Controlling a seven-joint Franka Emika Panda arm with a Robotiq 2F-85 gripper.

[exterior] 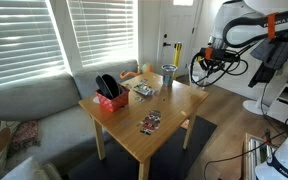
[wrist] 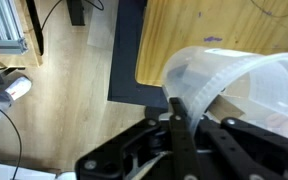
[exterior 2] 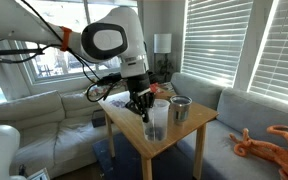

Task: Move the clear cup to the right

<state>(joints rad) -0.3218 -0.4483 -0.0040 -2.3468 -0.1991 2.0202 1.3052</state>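
Observation:
The clear cup is a wide translucent whitish plastic cup. In the wrist view its wall sits pinched between my gripper's fingers, one inside the rim and one outside. In an exterior view the cup is upright at the near corner of the wooden table, with my gripper on its rim from above. I cannot tell whether its base touches the table. A darker greyish tumbler stands just beside it, and it also shows in an exterior view. There my gripper hangs off the table's far edge.
A red box with dark items, a small packet and some cards lie on the table. A grey sofa runs along the windows. A dark rug and cables lie on the floor below. An orange plush lies on the sofa.

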